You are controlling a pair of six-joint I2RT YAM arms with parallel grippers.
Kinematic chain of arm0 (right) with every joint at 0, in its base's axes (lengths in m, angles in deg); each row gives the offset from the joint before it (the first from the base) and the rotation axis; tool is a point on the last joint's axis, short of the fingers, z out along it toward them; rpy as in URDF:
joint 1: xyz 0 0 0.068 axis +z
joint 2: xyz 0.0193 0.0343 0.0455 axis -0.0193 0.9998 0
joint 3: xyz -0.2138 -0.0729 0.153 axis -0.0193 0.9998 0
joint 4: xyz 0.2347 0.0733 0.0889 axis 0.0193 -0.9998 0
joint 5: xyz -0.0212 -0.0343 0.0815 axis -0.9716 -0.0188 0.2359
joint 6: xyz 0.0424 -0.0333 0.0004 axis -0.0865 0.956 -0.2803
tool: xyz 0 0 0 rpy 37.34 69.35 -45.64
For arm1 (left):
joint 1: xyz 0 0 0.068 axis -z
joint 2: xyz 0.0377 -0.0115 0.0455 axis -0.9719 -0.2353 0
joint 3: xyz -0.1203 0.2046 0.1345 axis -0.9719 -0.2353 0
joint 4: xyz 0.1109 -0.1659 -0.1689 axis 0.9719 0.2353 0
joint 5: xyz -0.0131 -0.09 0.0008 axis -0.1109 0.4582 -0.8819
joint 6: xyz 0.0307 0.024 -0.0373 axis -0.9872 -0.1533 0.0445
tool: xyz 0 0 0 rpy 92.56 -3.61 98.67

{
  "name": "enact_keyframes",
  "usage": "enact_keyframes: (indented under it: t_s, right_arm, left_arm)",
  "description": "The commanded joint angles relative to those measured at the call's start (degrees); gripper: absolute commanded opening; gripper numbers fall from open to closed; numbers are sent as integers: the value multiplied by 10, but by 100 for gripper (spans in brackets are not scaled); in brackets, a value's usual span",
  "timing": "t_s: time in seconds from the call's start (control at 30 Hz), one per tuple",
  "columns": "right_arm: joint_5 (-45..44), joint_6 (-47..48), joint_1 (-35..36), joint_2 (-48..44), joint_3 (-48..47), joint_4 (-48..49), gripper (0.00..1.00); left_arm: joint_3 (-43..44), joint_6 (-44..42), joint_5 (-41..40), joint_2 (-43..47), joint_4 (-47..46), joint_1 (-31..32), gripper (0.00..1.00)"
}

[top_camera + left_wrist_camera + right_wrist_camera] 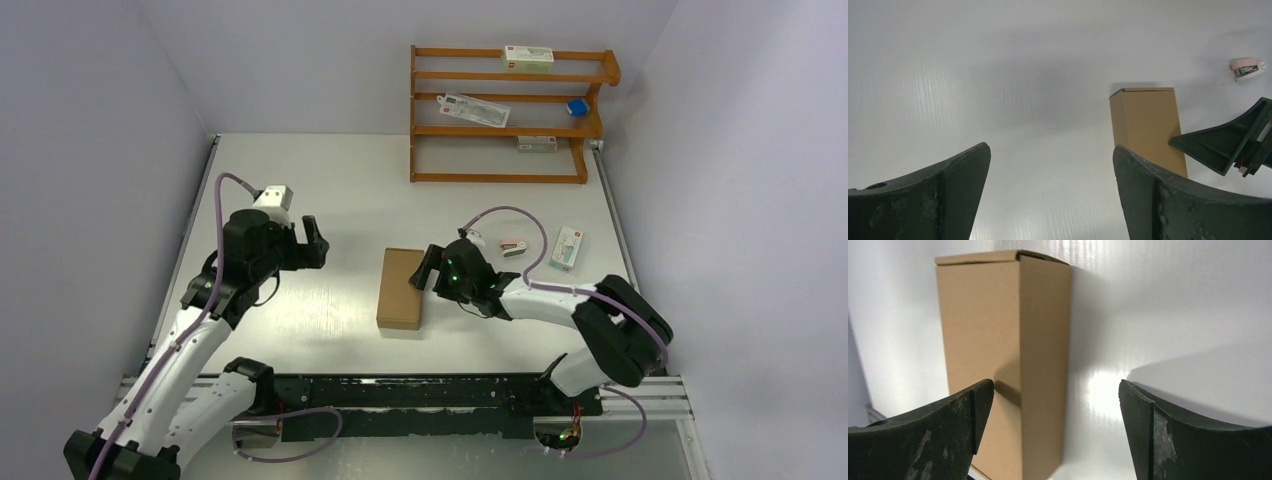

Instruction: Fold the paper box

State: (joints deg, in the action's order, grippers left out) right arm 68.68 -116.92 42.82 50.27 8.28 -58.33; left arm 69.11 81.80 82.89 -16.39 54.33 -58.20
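Note:
The paper box [402,288] is a slim brown carton lying flat on the white table, folded into a closed rectangular shape. It also shows in the left wrist view as the paper box [1147,127] and in the right wrist view as the paper box [1003,355]. My right gripper [428,270] stands open just right of the box, touching nothing; its jaws [1055,405] hold only air, with the carton's long side in front of the left finger. My left gripper [315,240] is open well left of the box, with bare table between its fingers [1050,165].
A wooden shelf rack [510,115] stands at the back right with small white cartons and a blue item. A pink-and-white small object [513,247] and a white printed carton [567,248] lie right of the box. Walls close in on both sides.

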Motion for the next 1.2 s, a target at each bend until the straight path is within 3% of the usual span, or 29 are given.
enact_keyframes:
  t_s: [0.0, 0.23, 0.4, 0.53, 0.87, 1.17]
  right_arm:
    - [-54, 80, -1, -68, -19, -140, 100]
    - [-233, 166, -13, -205, -92, -303, 100]
    - [-379, 155, -12, -314, -121, -407, 100]
    - [-442, 183, -11, -405, -129, -431, 100]
    - [-346, 308, -12, -663, -55, -379, 100]
    - [-310, 328, -12, -730, -22, -348, 100]
  left_arm:
    - [-14, -3, 18, 33, -24, -5, 97]
    - [-17, 17, -17, 156, 15, -5, 97]
    - [-27, 19, -10, 261, 15, -5, 97]
    - [-30, 25, -20, 316, 17, -5, 97]
    - [-50, 18, -53, 413, 24, -5, 97]
    - [-63, 19, -75, 428, 26, -5, 97]
